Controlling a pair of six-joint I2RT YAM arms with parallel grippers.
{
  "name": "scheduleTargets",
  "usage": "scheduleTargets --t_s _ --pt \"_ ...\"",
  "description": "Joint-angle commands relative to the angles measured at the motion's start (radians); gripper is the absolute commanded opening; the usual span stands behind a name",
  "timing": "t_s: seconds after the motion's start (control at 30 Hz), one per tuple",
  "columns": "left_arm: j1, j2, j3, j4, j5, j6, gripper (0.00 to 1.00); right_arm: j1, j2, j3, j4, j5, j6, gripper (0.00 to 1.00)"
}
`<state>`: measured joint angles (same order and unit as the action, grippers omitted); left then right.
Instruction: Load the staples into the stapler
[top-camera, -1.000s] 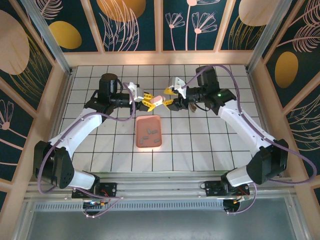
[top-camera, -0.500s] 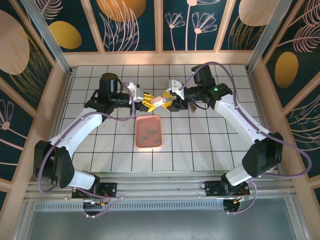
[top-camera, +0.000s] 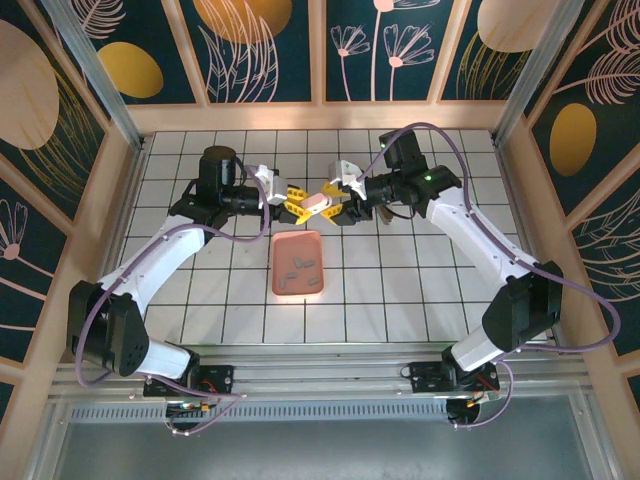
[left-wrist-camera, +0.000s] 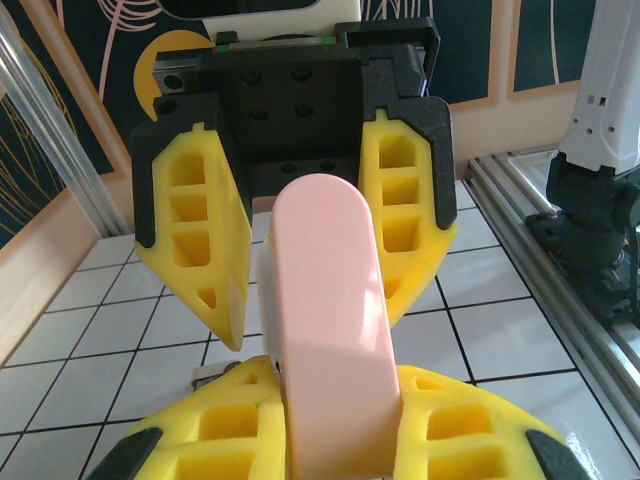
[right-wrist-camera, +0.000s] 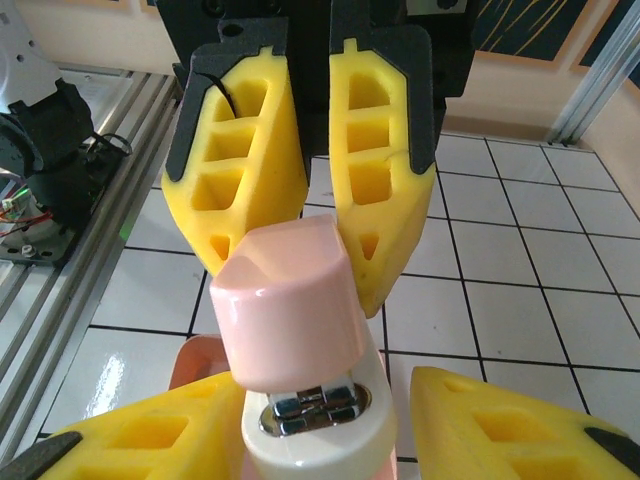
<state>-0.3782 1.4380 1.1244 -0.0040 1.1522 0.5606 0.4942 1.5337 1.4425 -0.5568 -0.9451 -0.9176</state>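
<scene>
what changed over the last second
The right gripper moved left, toward the left gripper, so its open jaws now flank the free end of the stapler. The left gripper kept its hold on the stapler. The tray and the staples did not move.

The stapler (left-wrist-camera: 325, 330) is cut off by the lower edge of the left wrist view. Near it, the staples (top-camera: 300, 266) are too small to count.

Bare table (top-camera: 400, 280) surrounds the tray (top-camera: 297, 263); the stapler (top-camera: 313, 203) hangs beyond it.
</scene>
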Motion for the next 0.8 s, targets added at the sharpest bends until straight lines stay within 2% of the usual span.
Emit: scheduleTargets --t_s 0.0,0.27,0.37,0.6,0.63,0.67,0.7,0.77 --pt "-0.002 0.01 0.029 0.006 0.033 0.006 0.0 0.008 -0.001 0.033 0.015 -0.026 -0.002 0.46" --pt "-0.002 0.012 0.027 0.004 0.028 0.008 0.0 0.008 -0.011 0.031 0.0 -0.02 -0.002 0.46" --pt "-0.002 0.013 0.027 0.002 0.027 0.01 0.0 0.006 -0.008 0.032 -0.005 -0.024 0.0 0.39" --pt "-0.003 0.012 0.028 -0.005 0.013 0.01 0.0 0.006 -0.006 0.032 -0.009 -0.032 0.005 0.29" --pt "-0.002 0.012 0.028 -0.007 0.011 0.01 0.0 0.006 -0.006 0.032 -0.011 -0.034 0.01 0.32" --pt "-0.002 0.012 0.028 -0.009 0.008 0.011 0.0 0.006 -0.006 0.03 -0.01 -0.034 0.015 0.41" --pt "-0.002 0.013 0.028 -0.009 0.007 0.012 0.0 0.007 -0.006 0.029 -0.011 -0.035 0.017 0.46" --pt "-0.002 0.013 0.029 -0.01 0.009 0.012 0.0 0.007 -0.011 0.025 -0.01 -0.035 0.016 0.46"
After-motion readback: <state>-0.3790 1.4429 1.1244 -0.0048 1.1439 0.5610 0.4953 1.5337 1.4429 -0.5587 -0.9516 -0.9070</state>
